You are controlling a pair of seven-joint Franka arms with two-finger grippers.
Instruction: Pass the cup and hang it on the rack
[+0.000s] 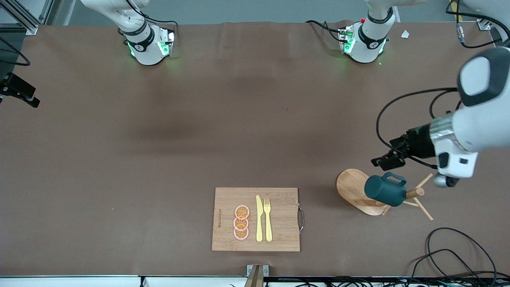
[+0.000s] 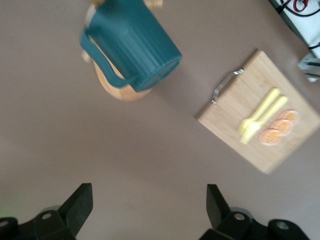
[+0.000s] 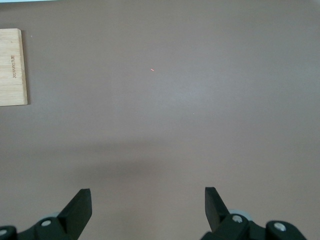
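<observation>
cup [image 1: 385,190]: slid mouth-first onto a peg of the rack [image 1: 352,187], lower right of front view.
left hand [image 1: 388,158]: spread wide, nothing held, over desk [image 1: 159,139] beside rack.
right hand [image 3: 148,212]: spread wide, nothing held, arm waiting.
handling: judged rigid, light, glazed and slippery, chippable; best gripped at rim or handle.

Obstacles: rack [image 1: 358,191] bearing cup [image 1: 385,192], toward left arm's end; cutting board [image 1: 256,219] near front camera. Remaining surface [image 1: 159,139] open.
</observation>
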